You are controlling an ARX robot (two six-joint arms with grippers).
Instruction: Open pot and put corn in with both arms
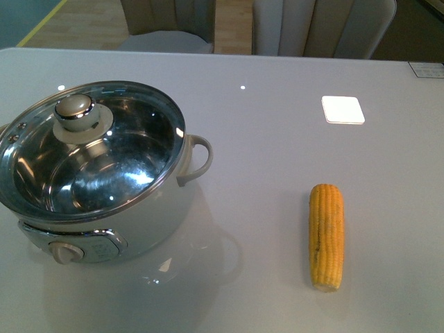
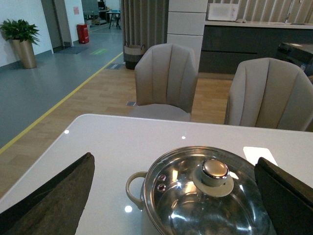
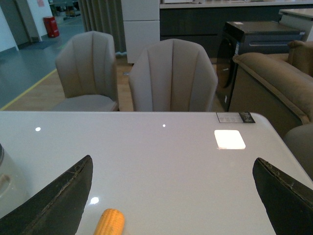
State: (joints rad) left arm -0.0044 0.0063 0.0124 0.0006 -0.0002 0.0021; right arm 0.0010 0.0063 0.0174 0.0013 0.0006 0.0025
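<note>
Electric pot (image 1: 104, 208) is noted on the left part of the white table (image 1: 277, 152), with the glass lid (image 1: 132, 149) seated on it. Corn cob (image 1: 326, 236) is laid flat on the table, well apart to the pot's right. Left gripper (image 2: 174, 157) is spread wide, nothing held, and faces the lidded pot. Right gripper (image 3: 173, 159) is likewise spread wide and empty, above the cob's end.

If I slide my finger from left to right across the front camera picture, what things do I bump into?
pot with its glass lid → the pot's side handle → corn
</note>
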